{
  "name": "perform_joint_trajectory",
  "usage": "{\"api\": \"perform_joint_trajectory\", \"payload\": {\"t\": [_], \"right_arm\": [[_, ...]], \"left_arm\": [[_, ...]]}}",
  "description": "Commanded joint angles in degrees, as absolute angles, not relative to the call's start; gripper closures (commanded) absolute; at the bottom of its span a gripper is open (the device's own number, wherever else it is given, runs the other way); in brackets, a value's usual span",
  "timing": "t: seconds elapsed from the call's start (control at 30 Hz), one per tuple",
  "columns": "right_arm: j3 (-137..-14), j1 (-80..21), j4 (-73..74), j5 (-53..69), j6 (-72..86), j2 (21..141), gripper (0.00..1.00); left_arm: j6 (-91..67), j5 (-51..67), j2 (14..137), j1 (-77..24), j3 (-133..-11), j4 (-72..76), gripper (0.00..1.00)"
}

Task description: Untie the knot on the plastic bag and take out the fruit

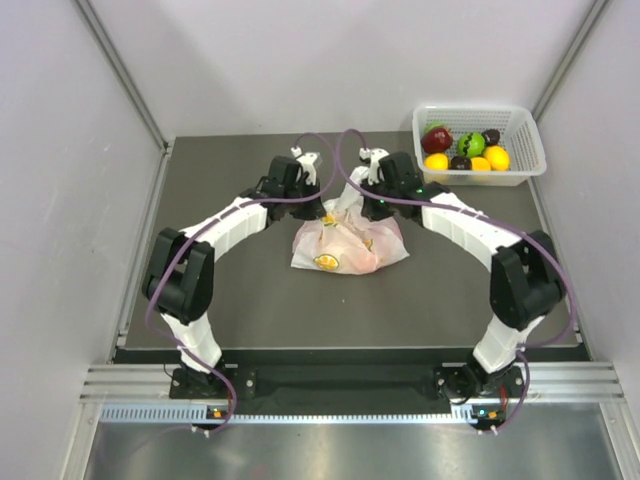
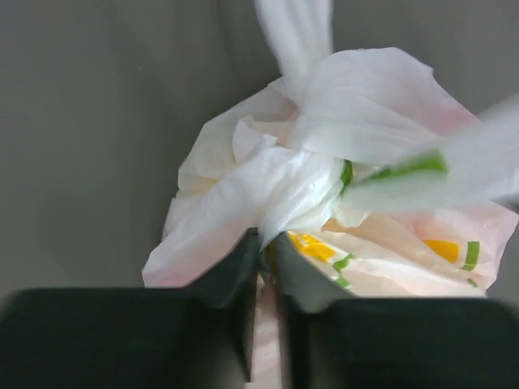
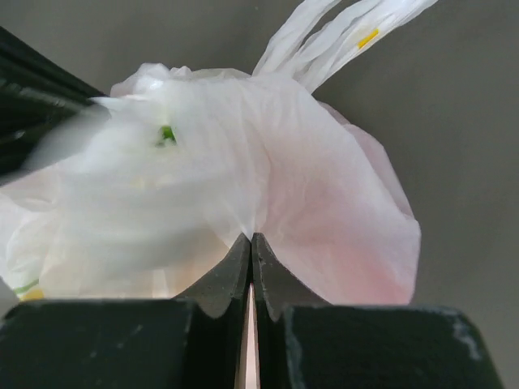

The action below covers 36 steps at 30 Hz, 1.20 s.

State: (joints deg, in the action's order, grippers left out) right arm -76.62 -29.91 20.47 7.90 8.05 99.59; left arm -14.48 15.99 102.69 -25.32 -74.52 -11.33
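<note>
The plastic bag (image 1: 345, 243), translucent white with orange and green citrus prints, lies at the table's middle with its knotted top toward the back. My left gripper (image 1: 322, 198) is shut on a fold of the plastic bag (image 2: 268, 186) at the knot's left side. My right gripper (image 1: 362, 200) is shut on the plastic bag (image 3: 316, 194) at the knot's right side. Loose handle strips (image 3: 324, 36) stick up behind. The fruit inside shows only as a pinkish tint through the plastic.
A white basket (image 1: 522, 135) stands at the back right with a dark red apple (image 1: 436, 139), a green fruit (image 1: 470, 144), dark fruits and yellow-orange fruits. Grey walls close the table's left, right and back sides.
</note>
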Motion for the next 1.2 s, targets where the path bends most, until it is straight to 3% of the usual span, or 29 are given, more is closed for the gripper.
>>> {"api": "perform_joint_trajectory", "payload": {"t": [0.0,0.27,0.6,0.77,0.97,1.1,1.17], "right_arm": [[-73.7,-30.9,17.5,4.3,9.4,91.5,1.0],[-66.9,-27.4,15.2,-6.3,14.9,79.7,1.0],[-73.7,-19.2,19.0,-10.5,20.6,78.9,1.0],[-63.7,-18.4,16.7,-12.7,22.8,71.4,1.0],[-44.1,-21.5,9.5,-6.6,25.7,59.4,1.0],[-38.3,-26.1,6.9,-2.4,22.4,53.1,0.99],[-39.5,-27.5,7.5,-1.2,20.2,51.9,0.84]], "left_arm": [[-13.6,13.9,99.0,-25.4,-71.3,-7.8,0.99],[-14.7,3.4,88.3,-25.2,-65.4,-4.8,1.0],[-13.4,-6.5,83.4,-23.6,-70.4,-1.2,1.0],[-15.3,-9.5,77.3,-22.9,-59.5,6.2,1.0],[-19.9,-5.8,72.0,-23.2,-41.9,19.8,1.0],[-23.5,3.0,72.5,-23.4,-39.1,21.8,1.0],[-24.2,5.3,71.8,-23.6,-37.5,22.0,1.0]]}}
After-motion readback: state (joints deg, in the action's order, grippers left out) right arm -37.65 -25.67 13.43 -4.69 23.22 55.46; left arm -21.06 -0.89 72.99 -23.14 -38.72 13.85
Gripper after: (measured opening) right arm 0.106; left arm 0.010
